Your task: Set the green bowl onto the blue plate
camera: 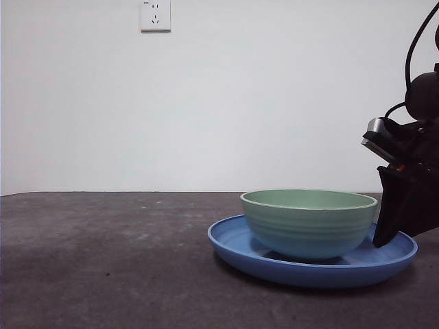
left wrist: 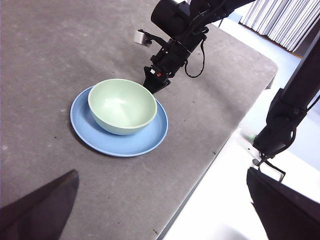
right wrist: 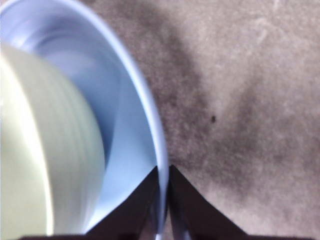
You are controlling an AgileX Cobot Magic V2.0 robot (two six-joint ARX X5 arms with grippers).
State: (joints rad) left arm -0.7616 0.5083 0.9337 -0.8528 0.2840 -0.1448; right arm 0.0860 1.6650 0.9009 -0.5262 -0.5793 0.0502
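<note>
Seems all but done, with green bowl [camera: 309, 223] seated inside blue plate [camera: 236, 247] on table [camera: 103, 260], right claw [right wrist: 163, 200] pinched nearly closed on plate's right rim, so better freed gently without tugging; left claw [left wrist: 160, 210] parked wide, well apart

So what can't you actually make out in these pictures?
- Front view: the right end effector stands in front of part of the blue plate rim, hiding it.
- Right wrist view: the green bowl is blurred and cut off by the edge.
- Left wrist view: the left end effector finger bases are cut off.
</note>
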